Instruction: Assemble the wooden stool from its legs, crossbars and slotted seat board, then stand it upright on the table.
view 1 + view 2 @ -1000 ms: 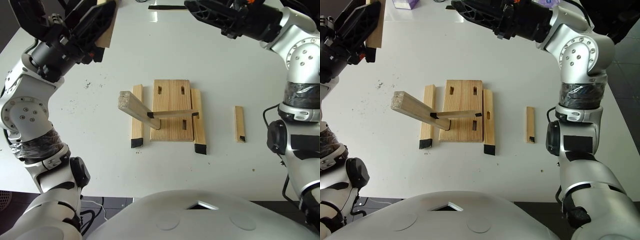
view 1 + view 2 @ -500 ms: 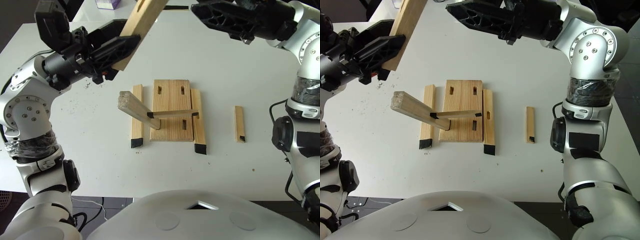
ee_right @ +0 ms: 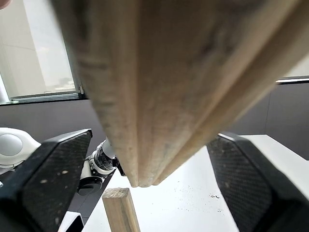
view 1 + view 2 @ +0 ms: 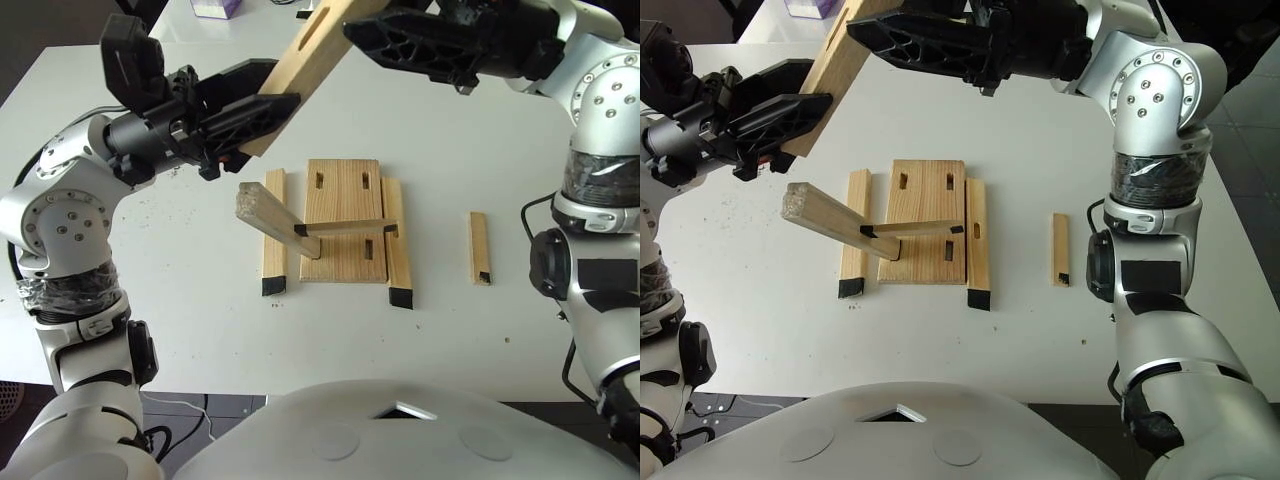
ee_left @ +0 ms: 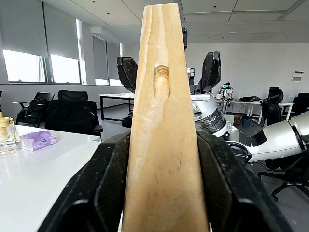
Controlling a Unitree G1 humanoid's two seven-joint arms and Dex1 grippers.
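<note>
White table (image 4: 180, 300) carries the stool parts: the seat board (image 4: 343, 215) lies flat at the middle with a leg lying along each long side, another leg (image 4: 268, 213) rises tilted from one of its slots with a thin crossbar (image 4: 345, 227) against it, and a short crossbar (image 4: 480, 248) lies well apart toward the robot's right. High above them, the left end effector (image 4: 285, 88) is clamped on the lower part of a slotted leg (image 4: 320, 45). The right end effector (image 5: 169, 63) stands spread around that leg's upper end, fingers clear of the wood. This looks like a handover. If the left lets go before the right closes squarely, the leg could drop onto the seat board and knock the tilted leg out of its slot.
</note>
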